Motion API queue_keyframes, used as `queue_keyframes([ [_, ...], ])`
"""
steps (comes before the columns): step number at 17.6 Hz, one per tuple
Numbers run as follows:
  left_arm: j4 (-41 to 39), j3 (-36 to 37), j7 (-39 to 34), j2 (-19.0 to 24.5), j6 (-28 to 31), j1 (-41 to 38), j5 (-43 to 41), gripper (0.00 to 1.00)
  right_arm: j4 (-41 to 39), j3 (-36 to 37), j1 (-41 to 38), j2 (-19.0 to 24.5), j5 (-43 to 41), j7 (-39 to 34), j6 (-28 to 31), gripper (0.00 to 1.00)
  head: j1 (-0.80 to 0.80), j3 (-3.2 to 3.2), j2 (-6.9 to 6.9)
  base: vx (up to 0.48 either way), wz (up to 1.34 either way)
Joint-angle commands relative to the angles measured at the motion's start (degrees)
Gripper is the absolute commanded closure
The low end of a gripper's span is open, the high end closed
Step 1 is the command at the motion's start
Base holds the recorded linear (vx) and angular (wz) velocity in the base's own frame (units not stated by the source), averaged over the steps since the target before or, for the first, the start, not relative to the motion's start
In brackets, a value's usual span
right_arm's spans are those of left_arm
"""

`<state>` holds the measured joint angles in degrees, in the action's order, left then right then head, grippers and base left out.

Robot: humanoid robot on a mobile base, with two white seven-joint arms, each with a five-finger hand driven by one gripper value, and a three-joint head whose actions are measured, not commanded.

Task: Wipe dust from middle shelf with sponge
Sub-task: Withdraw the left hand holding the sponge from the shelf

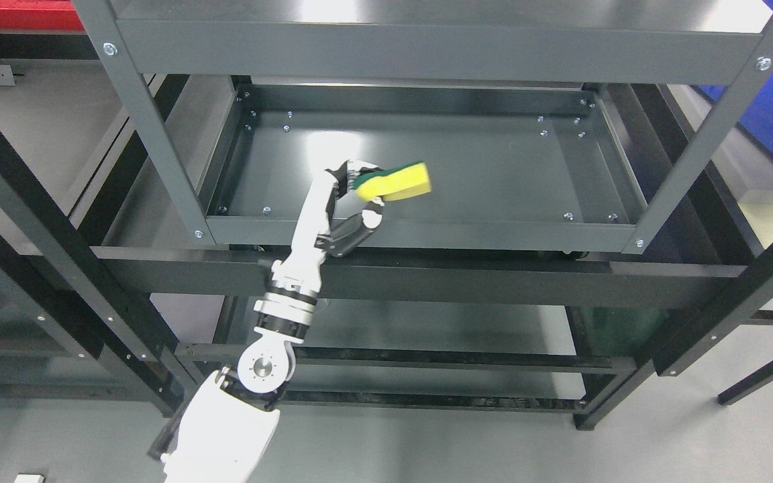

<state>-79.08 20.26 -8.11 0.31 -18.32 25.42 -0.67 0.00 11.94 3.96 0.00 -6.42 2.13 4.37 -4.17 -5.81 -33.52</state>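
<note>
Gripping sponge (394, 181) above shelf (494, 168) front lip

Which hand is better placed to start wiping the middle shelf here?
The left hand. Its arm comes in from the lower left and it already grips the sponge over the middle shelf, near the front left. No right arm is in view.
</note>
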Motion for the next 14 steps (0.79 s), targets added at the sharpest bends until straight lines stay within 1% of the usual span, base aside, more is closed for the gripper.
queue_keyframes([
  [1, -5.47, -19.02, 2.57, 0.69, 1.09, -5.03, 4.09, 1.0, -1.0, 0.02, 0.0, -1.0, 0.0, -0.02, 0.03, 0.0, 0.0, 0.0, 0.0, 0.0, 0.0],
  [3, -5.65, -20.78, 2.57, 0.69, 5.64, -2.94, 7.42, 1.0, -1.0, 0.02, 0.0, -1.0, 0.0, -0.02, 0.03, 0.0, 0.0, 0.0, 0.0, 0.0, 0.0],
  [4, -5.74, -20.96, 2.66, 0.69, 6.45, -2.14, 8.14, 1.0, -1.0, 0.02, 0.0, -1.0, 0.0, -0.02, 0.03, 0.0, 0.0, 0.0, 0.0, 0.0, 0.0],
  [8, -6.0, -20.26, 5.9, 0.69, 6.2, -3.62, 8.23, 1.0, -1.0, 0.02, 0.0, -1.0, 0.0, -0.02, 0.03, 0.0, 0.0, 0.0, 0.0, 0.0, 0.0],
  [14, -6.0, -17.28, 6.18, 0.69, 6.2, -2.84, 8.32, 1.0, -1.0, -0.07, 0.0, -1.0, 0.0, -0.02, 0.03, 0.0, 0.0, 0.0, 0.0, 0.0, 0.0],
])
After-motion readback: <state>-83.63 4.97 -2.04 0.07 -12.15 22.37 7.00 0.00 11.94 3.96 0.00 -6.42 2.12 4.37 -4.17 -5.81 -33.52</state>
